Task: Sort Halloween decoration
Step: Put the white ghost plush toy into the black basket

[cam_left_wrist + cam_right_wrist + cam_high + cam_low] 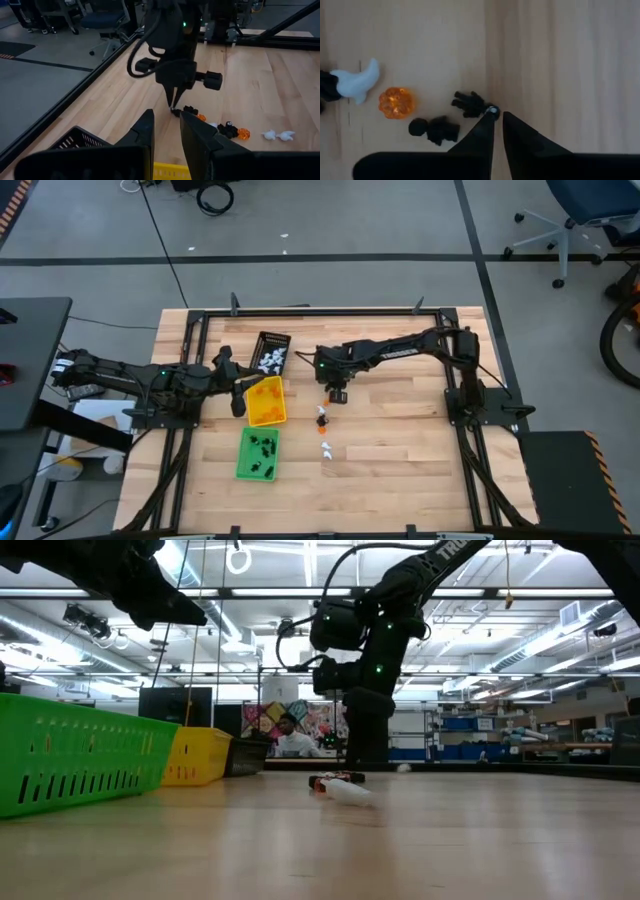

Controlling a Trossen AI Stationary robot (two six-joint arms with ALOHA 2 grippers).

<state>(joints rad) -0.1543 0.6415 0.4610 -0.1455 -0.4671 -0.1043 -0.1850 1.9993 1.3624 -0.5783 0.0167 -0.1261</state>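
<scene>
The loose trinkets lie on the wood: two black ones (468,103) (436,129), an orange one (396,103) and a white one (360,80). More show in the high view (322,416) (326,450). My right gripper (498,113) (337,392) points down at the table, open by only a narrow gap, with nothing between its fingers. One fingertip (491,111) stands at the edge of a black trinket. My left gripper (166,120) (238,385) is open and hovers beside the yellow tray (266,400). My right gripper comes from above, pointing down. One fingertip stands right at the edge of the black trinket (479,106), which lies flat on the table outside the gap. I cannot tell whether they touch.
A black tray (270,352) holds white trinkets, the yellow tray holds orange ones, and a green tray (258,453) holds black ones; all three stand left of the loose pile. Bare wood lies to the right of the pile. A black frame (320,311) rims the table. A person (290,735) sits far behind.
</scene>
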